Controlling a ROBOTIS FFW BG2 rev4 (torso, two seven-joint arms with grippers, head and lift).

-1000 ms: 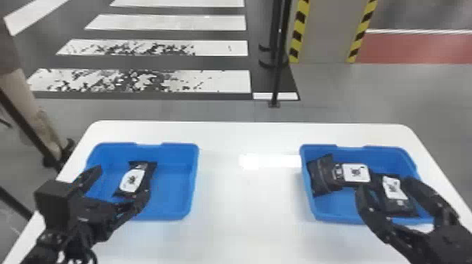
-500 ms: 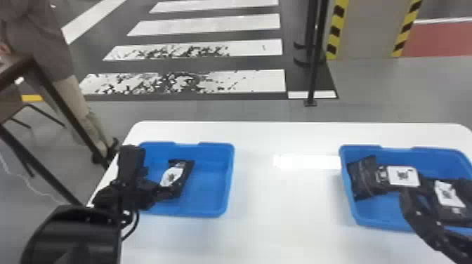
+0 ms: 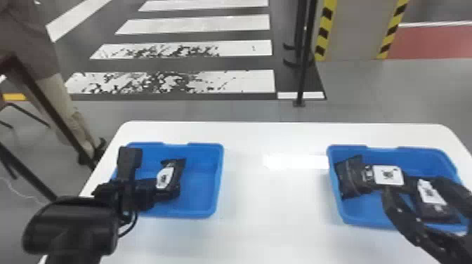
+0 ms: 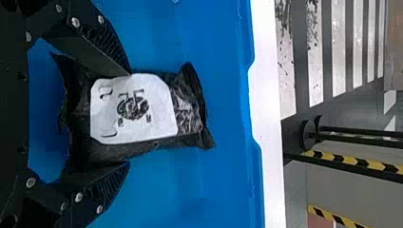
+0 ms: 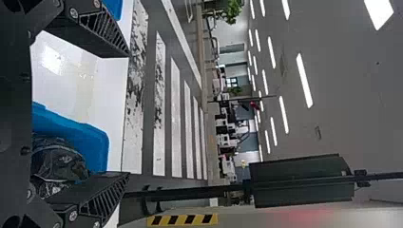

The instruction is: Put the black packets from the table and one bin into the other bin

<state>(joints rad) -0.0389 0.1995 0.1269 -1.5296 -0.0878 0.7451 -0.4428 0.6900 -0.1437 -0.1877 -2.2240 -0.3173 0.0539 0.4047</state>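
Black packet [image 4: 161,95] in bin [image 3: 200,187], flanked by spread left end effector [image 3: 151,195]; right end effector [image 3: 412,189] spread.

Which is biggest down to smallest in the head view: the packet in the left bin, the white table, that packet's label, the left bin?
1. White table
2. Left bin
3. Packet in that bin
4. The packet's label

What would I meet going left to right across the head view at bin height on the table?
Black packet, left bin's right wall, bare table, right bin's left wall, square white packet label, slanted white packet label.
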